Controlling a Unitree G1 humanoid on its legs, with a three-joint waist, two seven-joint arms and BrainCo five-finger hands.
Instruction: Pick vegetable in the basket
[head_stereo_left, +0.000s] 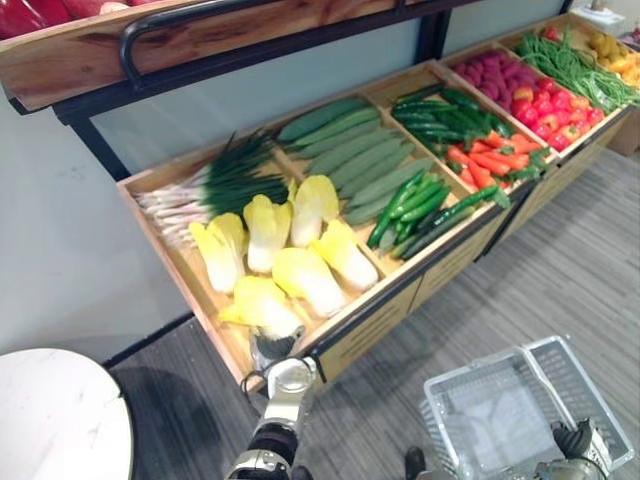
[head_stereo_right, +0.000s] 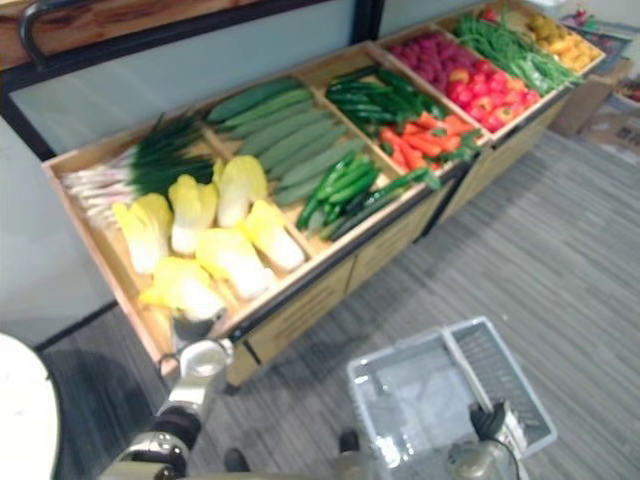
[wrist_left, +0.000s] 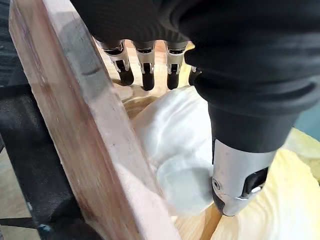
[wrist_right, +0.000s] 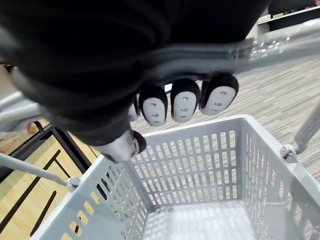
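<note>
Several pale yellow napa cabbages lie in the front left bin of the wooden display crate. My left hand reaches over the crate's front corner onto the nearest cabbage. In the left wrist view its fingers stretch straight over the cabbage's white base and the thumb stands at the other side, so the hand is open. My right hand is shut on the grey handle of the empty grey plastic basket, which hangs low at the right, in front of the crate.
Further bins hold green onions, long pale green gourds, green peppers, carrots and tomatoes. A wooden upper shelf overhangs the back. A white round table stands at the lower left on grey carpet.
</note>
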